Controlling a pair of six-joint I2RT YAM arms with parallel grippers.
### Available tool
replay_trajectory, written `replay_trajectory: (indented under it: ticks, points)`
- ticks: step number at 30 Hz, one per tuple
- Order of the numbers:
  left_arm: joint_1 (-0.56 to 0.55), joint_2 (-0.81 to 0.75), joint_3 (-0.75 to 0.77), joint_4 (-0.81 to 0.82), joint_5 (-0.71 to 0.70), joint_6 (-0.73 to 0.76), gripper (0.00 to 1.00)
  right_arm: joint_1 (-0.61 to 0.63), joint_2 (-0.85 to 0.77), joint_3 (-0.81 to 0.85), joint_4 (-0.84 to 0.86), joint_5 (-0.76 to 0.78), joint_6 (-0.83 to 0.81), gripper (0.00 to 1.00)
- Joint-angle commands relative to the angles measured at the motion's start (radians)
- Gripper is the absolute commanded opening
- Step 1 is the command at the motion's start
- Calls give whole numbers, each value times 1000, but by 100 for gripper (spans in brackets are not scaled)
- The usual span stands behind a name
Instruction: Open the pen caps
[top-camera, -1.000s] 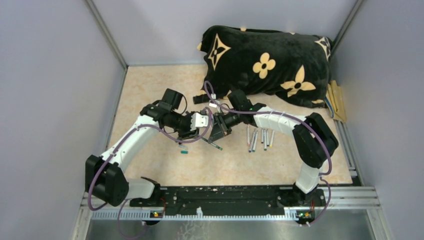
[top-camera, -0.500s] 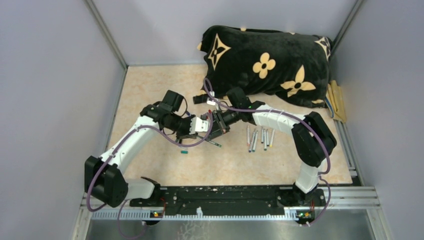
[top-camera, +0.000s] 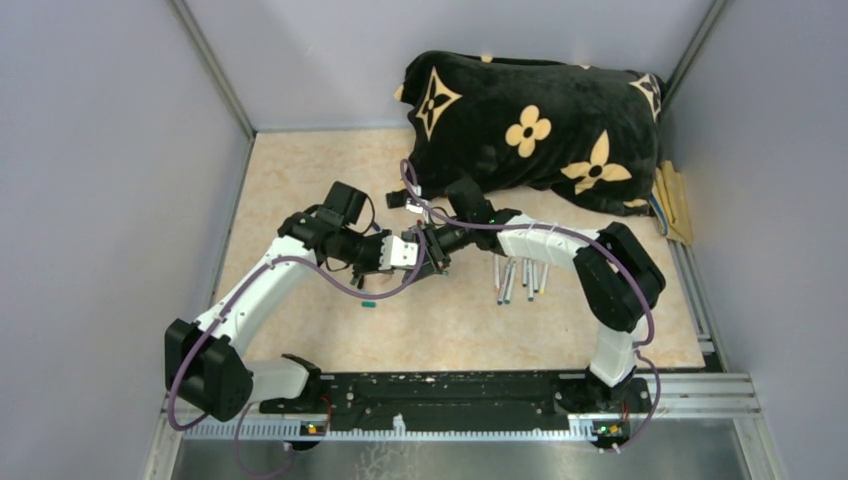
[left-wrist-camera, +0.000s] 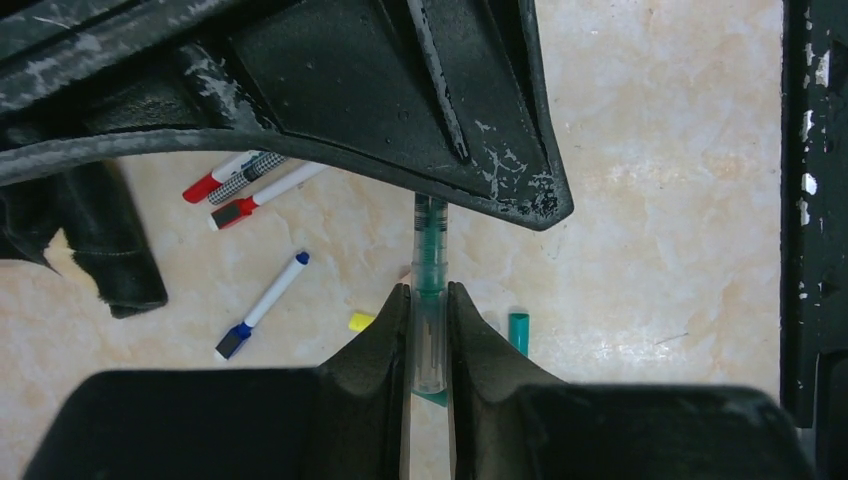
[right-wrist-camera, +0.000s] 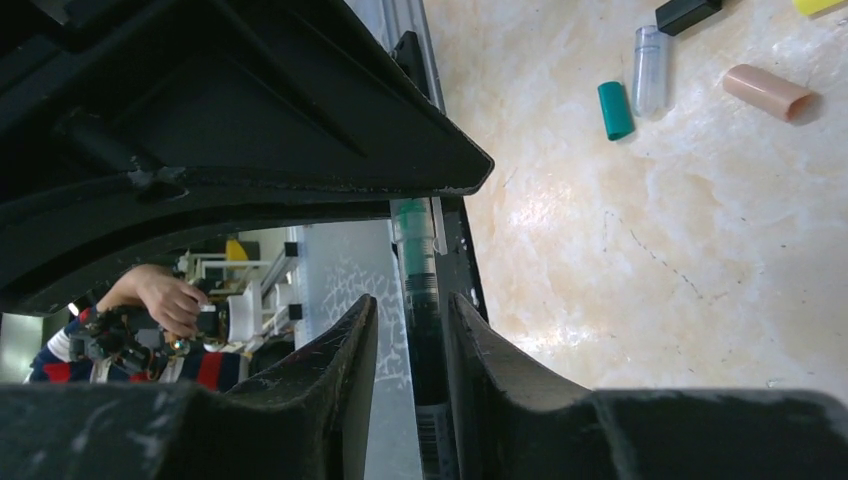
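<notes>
The table (top-camera: 300, 170) carried both arms bent inward, wrists nose to nose left of its middle and well apart from the spare pens (top-camera: 518, 278) lined up on the right arm's side. The left gripper (left-wrist-camera: 428, 305) was clamped on the clear end of the teal pen (left-wrist-camera: 430, 250), with a pad pressed to each side. Whether that clear part was the cap could not be told. The pen's long axis ran straight out from the left gripper into the right gripper (right-wrist-camera: 410, 312), on the line joining the two tools. The right fingers stood slightly apart around the dark barrel, with light showing down one side, so that hold looked slack. A pull would probably have to follow that axis, once the right had closed. Below lay a loose teal cap (left-wrist-camera: 518, 333) and a yellow cap (left-wrist-camera: 361, 321).
</notes>
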Motion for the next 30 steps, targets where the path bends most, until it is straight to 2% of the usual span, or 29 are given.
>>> replay_trajectory:
  ticks: [1,2,5,7,15,22,27,30]
  points:
    - [-6,-15,15,12,15,4,0,10,-5,-16,68,-25,15,28]
    - [-7,-14,14,8,7,11,0,11,-12,-23,67,-24,13,25]
    - [-7,-13,7,5,-25,31,0,9,-31,-34,57,-14,3,8]
    - [-6,-13,4,7,-57,44,0,6,-44,-34,9,1,-23,0]
    - [-6,-7,-41,61,-247,73,0,-27,-133,-102,-102,64,-98,0]
    - [7,10,-69,117,-339,97,0,-64,-212,-178,-188,130,-152,0]
    - [98,50,-61,133,-317,118,0,-85,-268,-208,-252,204,-184,0]
    - [164,78,-33,133,-254,95,0,-97,-309,-220,-244,322,-168,0]
